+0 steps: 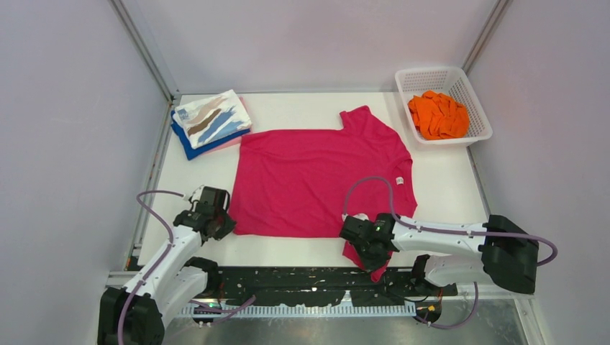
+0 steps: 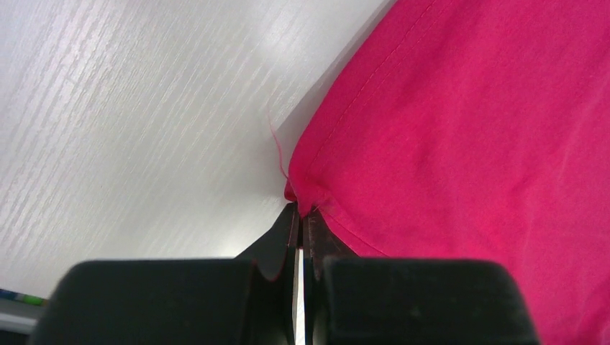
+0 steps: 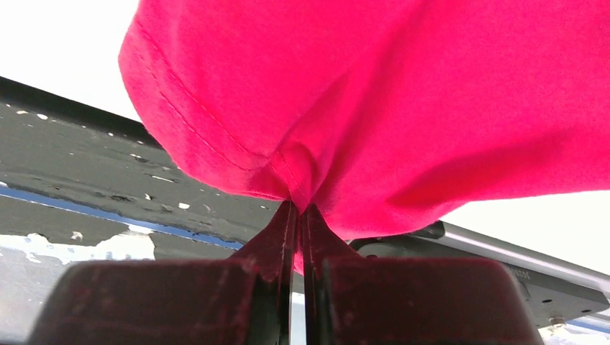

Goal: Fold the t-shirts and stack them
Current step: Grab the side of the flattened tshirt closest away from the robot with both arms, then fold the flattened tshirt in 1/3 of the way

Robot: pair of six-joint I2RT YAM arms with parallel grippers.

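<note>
The magenta t-shirt (image 1: 320, 180) is lying spread across the middle of the white, wood-grained bench (image 1: 446, 187). Its knit is mostly smooth, and its small white neck label (image 1: 398, 180) is showing at the right edge. The left hand (image 2: 298, 215) is pinching the shirt's stitched hem corner at lower left, black fingers pressed together on it. The right hand (image 3: 298, 212) is clamping a bunched, stitched edge at lower centre, with cloth bulging in soft folds above it. At upper left, a folded white shirt with brown and blue streaks (image 1: 212, 118) is sitting on a blue one (image 1: 188, 146), with a pale pink one (image 1: 234, 141) peeking out. At upper right, a crumpled orange shirt (image 1: 439, 115) is filling the white lattice basket (image 1: 478, 108).
</note>
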